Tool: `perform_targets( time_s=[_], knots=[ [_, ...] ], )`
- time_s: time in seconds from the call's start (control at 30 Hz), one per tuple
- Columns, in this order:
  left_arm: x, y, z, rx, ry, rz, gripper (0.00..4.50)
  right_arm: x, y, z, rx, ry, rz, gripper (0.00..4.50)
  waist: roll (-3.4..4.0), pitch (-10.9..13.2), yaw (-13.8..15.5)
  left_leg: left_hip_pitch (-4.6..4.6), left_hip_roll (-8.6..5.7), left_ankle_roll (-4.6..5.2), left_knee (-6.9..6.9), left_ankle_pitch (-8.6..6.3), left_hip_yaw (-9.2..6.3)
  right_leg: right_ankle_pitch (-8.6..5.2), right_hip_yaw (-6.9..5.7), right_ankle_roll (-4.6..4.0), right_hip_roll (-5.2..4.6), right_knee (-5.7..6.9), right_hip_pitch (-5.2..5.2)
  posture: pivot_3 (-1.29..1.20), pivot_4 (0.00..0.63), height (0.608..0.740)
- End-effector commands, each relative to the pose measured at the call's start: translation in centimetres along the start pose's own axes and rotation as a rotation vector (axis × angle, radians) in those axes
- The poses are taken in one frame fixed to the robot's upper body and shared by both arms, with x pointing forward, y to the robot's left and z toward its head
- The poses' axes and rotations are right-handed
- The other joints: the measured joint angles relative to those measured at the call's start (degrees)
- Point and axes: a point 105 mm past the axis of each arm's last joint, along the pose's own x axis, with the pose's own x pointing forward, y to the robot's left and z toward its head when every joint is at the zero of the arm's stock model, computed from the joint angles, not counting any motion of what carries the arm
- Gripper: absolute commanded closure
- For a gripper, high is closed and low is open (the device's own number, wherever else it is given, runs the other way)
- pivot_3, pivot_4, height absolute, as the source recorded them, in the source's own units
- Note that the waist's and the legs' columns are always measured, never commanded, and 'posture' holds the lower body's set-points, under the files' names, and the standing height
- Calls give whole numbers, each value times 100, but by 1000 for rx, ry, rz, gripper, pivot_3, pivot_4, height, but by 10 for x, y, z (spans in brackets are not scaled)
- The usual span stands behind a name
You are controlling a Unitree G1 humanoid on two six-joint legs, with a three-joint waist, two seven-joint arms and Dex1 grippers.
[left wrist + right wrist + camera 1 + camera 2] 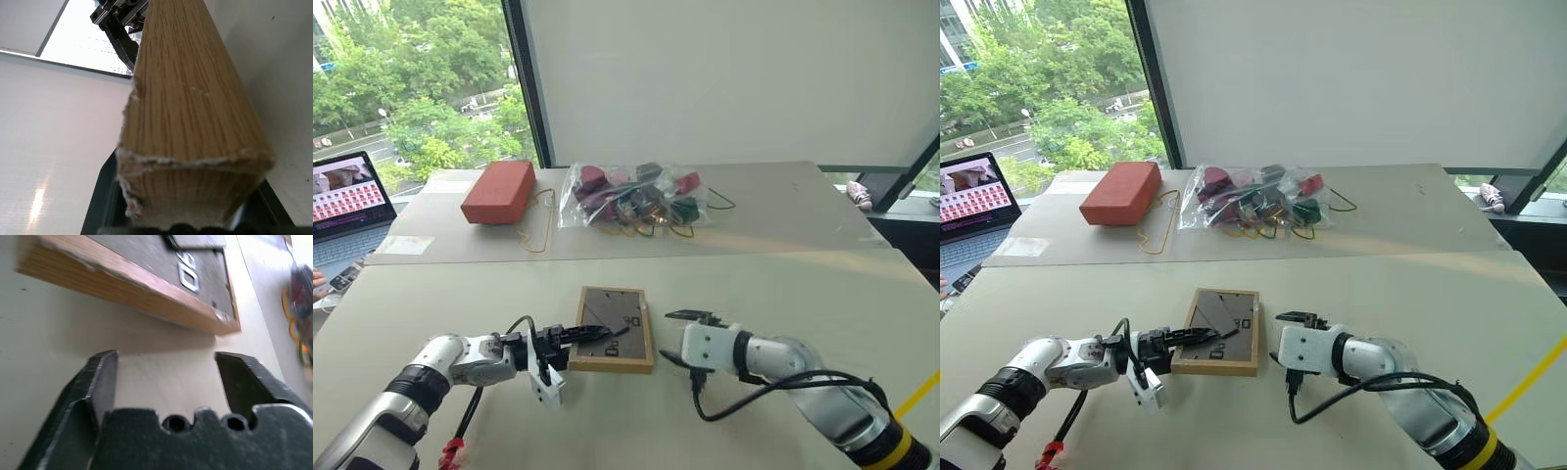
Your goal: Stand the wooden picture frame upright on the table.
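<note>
A window with green trees fills the far left, and a blank pale wall runs behind two beige tabletops set one behind the other. On the far top, going left to right, sit a red-orange brick-shaped block (498,191) with a loop of yellow cord beside it, then a clear plastic bag (632,197) stuffed with dark red and green items. An open laptop (348,191) stands off the left edge.

On the table (783,294) nearest the robot, the left gripper (576,340) reaches in level from the left and is clamped on the left edge of the wooden picture frame (615,328); its wrist view shows the light wood edge seated between the two black fingers. The frame shows its dark backboard upward, prop leg visible on it, and the whole frame is held up off the table.

Just to the right of the frame, apart from it, the right gripper (166,369) points toward the frame's right edge with its black fingers (100,377) spread wide and nothing between them but bare tabletop.
</note>
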Motion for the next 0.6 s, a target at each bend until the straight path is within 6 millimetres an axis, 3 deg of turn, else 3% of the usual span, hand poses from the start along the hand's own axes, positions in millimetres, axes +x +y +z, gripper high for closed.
perform_targets(
  time_s=[0.03, 0.23, 0.33, 0.47, 0.6],
  knots=[
    [-1, -16, 6, -38, -21, -72, 3380, 2, -5, 19, -174, -75, -18, 58, 0, 0, 4, 0, 0, 0, 1, 0, 0, 0, 0, 0, 0, 0, 0, 0, 150, 740],
    [0, -16, 6, -46, -16, -71, 3380, 14, -8, 33, -257, -124, -67, 58, 0, 0, 8, 0, 0, -1, 4, 0, 0, 0, 0, 0, 0, 1, 1, 0, 150, 740],
    [-1, -16, 6, -51, -13, -73, 3380, 14, -7, 31, -258, -116, -74, 793, -1, 0, 13, -1, -1, -1, 5, 0, 0, 0, 0, 0, -1, 0, 2, 0, 150, 740],
    [-1, -16, 5, -68, -5, -69, 3380, 15, -5, 34, -276, -132, -88, 2161, -1, -1, 9, 0, -1, -1, 5, 1, 1, 0, 0, 0, 0, 2, 1, 0, 150, 740],
    [-1, -14, 4, -105, 2, -50, 3380, 16, -10, 40, -291, -150, -137, 2877, -1, -1, -12, 4, 0, -1, 5, 1, 1, 0, 1, 0, 1, 9, 1, 0, 150, 740]
  ],
)
